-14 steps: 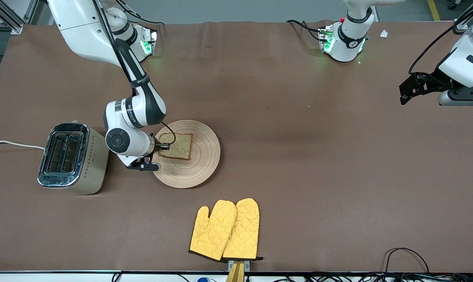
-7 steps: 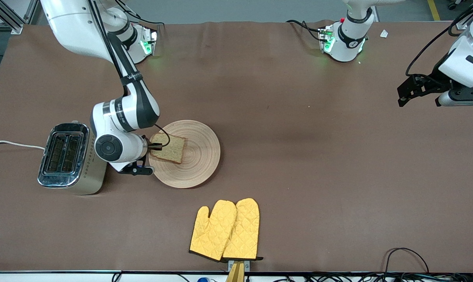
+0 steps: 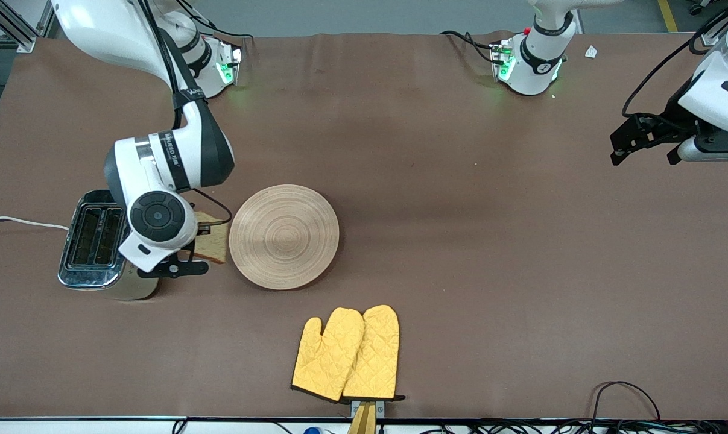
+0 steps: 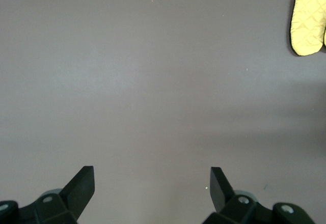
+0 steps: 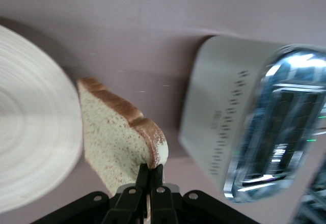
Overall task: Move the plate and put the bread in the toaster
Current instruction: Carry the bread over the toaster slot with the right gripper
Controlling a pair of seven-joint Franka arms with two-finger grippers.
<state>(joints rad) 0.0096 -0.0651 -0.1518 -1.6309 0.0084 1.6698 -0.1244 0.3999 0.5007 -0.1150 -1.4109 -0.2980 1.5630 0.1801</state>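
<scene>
My right gripper (image 5: 150, 169) is shut on the bread (image 5: 118, 138), a speckled brown slice held by its crust edge in the air between the plate (image 3: 284, 236) and the toaster (image 3: 98, 244). In the front view the bread (image 3: 213, 242) pokes out from under the right wrist, whose gripper (image 3: 202, 231) is mostly hidden. The round wooden plate (image 5: 28, 132) lies bare on the table. The cream toaster (image 5: 254, 127) stands toward the right arm's end, its chrome slots facing up. My left gripper (image 3: 626, 144) waits open above the table at the left arm's end, nothing between its fingers (image 4: 84, 183).
A pair of yellow oven mitts (image 3: 348, 354) lies nearer the front camera than the plate. The toaster's white cord (image 3: 14, 220) runs off the table's edge. Black cables (image 3: 626, 398) lie along the front edge.
The right gripper has lifted the bread off the plate and carried it toward the toaster. The plate now lies bare. The left arm has barely shifted.
</scene>
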